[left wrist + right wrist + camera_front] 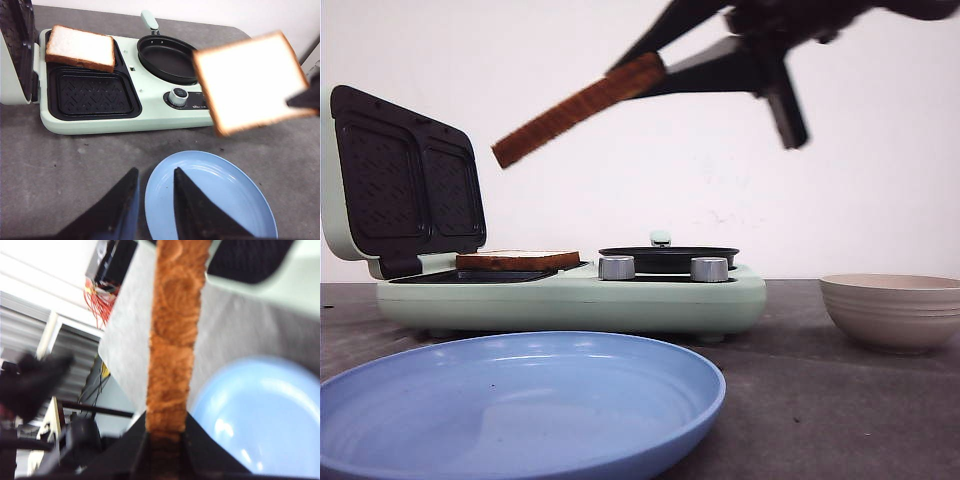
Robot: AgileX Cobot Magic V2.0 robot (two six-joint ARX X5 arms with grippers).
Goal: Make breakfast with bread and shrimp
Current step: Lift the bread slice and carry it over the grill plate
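The right gripper point(655, 72) pinches a bread slice point(578, 108) by one crust edge, upper centre of frame. Soft and light, it likely tears under hard squeezing. The left gripper point(152, 192) hangs open, empty.

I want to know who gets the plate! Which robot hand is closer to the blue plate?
The left hand. It hangs high, back from the blue plate's near rim. The right hand is high above, holding a bread slice.
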